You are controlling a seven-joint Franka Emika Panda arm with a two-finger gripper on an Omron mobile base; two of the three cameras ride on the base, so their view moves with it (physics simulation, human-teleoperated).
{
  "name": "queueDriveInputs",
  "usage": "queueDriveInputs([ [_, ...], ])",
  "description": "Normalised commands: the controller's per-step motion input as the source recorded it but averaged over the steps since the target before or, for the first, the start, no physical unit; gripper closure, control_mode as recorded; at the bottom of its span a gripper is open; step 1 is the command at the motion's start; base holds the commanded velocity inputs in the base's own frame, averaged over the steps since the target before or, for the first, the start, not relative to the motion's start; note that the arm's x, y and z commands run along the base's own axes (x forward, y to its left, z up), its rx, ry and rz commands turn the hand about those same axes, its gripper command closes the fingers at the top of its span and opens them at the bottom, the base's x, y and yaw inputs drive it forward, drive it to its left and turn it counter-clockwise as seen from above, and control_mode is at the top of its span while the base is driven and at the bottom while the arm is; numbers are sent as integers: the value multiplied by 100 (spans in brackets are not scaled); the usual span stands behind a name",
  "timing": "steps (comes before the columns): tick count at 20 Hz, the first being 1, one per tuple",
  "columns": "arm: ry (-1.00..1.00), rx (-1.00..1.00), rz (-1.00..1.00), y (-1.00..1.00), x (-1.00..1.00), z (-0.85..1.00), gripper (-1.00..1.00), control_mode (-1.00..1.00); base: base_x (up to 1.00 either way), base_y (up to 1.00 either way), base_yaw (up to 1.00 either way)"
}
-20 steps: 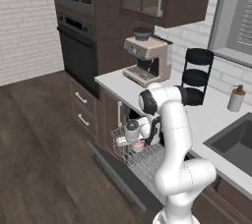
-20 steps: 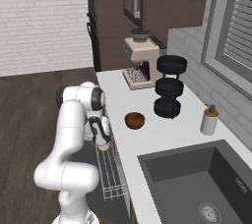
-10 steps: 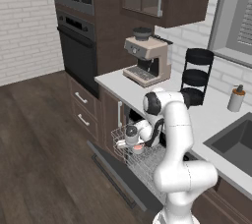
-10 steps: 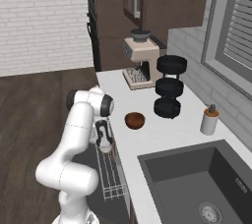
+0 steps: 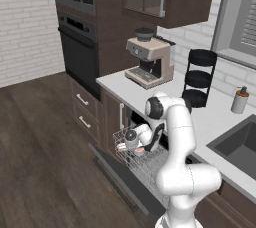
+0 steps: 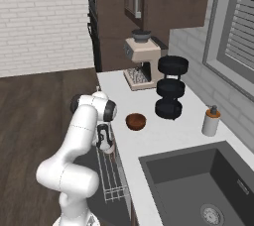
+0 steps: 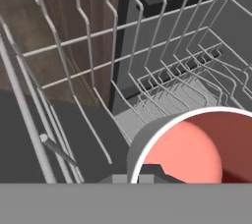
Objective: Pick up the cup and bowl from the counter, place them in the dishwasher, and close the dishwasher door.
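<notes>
Low over the pulled-out white wire rack [image 5: 137,157] of the open dishwasher [image 5: 131,122], just below the front edge of the table [image 6: 163,133], the tool [image 5: 134,139] hangs at the end of the white arm with the cup [image 7: 197,147] in its grip. The fingers sit close against the cup's white wall, so the tool is closed on it rather than spread; the hand view shows only a dark fingertip beside the rim. The cup is tipped, its salmon-red inside facing the hand camera, and the rack's tines lie directly beyond and below it, so by my reading the coming move is a short drop straight along the tool's own line into the rack. The dishwasher door [image 5: 117,179] lies folded down flat beneath the rack. The bowl [image 6: 135,121] rests on the table, above and behind the tool, near the front edge and between the arm and the black three-tier rack [image 6: 170,87]; it looks untouched. The right base view shows the bowl, while the left base view shows the lowered door. The hand view alone shows the cup's red interior and the wire tines up close.
</notes>
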Motion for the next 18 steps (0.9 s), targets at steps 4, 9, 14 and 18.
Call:
queueDriveInputs([
  [4,0,4,1,11,24,-48,100,-100,0,0,0],
  [9,1,8,7,0,32,-69,100,-100,0,0,0],
  [14,16,-13,-9,3,57,-94,100,-100,0,0,0],
  [18,24,-17,-22,10,55,-92,100,-100,0,0,0],
])
